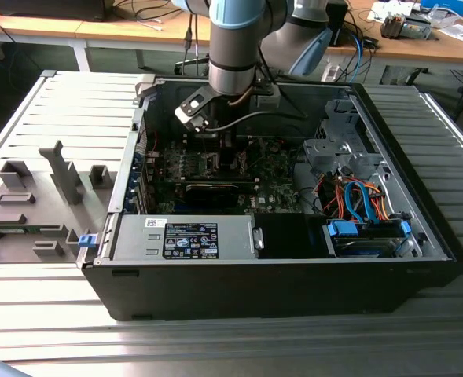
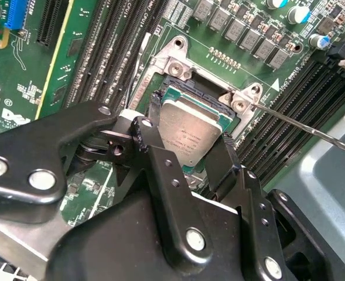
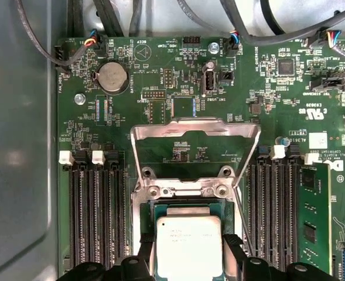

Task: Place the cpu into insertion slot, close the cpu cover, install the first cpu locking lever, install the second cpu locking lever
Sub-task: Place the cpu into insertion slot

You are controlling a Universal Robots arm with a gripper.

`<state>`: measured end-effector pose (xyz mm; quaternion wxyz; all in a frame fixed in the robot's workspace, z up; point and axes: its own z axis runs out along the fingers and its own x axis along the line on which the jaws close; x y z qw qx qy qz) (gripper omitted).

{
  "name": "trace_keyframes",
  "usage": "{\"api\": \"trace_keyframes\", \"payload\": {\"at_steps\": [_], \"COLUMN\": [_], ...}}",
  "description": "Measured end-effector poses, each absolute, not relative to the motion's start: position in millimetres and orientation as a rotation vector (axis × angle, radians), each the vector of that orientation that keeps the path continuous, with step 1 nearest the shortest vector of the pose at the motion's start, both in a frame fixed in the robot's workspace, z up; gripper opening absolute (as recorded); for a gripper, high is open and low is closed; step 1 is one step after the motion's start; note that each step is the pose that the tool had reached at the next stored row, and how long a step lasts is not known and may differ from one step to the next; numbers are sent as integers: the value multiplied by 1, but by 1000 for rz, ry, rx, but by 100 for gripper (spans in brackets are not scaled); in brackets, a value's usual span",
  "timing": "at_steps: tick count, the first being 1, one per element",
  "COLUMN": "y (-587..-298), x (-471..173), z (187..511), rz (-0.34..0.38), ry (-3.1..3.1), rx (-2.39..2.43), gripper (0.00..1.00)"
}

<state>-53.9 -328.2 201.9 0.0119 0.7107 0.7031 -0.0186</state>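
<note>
The cpu (image 2: pixel 190 132) is a small square chip with a silver-grey top, and my gripper (image 2: pixel 188 139) is shut on it, one black finger on each side. It hangs just over the insertion slot (image 2: pixel 187 88), whose dark inside and silver rim show beyond the chip's far edge. In the first wrist view the cpu (image 3: pixel 188 246) sits between the fingertips (image 3: pixel 145 249), partly covering the insertion slot (image 3: pixel 178 206). The cpu cover (image 3: pixel 195 124) stands swung open, away from the socket. A thin locking lever (image 2: pixel 307 129) sticks out sideways, unlatched. In the exterior view my gripper (image 1: pixel 215 143) reaches down into the computer case.
Rows of long memory slots (image 3: pixel 93 216) flank the socket on both sides. The black case walls (image 1: pixel 255 283) enclose the board, with a power supply (image 1: pixel 184 236) and a drive bay with orange and blue cables (image 1: pixel 357 204). Grey fixtures (image 1: pixel 27 204) stand at the exterior view's left.
</note>
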Motion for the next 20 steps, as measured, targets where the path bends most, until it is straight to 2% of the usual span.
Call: {"api": "trace_keyframes", "payload": {"at_steps": [20], "y": [-329], "x": [-54], "z": [198], "rz": [-57], "ry": [2193], "rx": [2216], "gripper": [55]}}
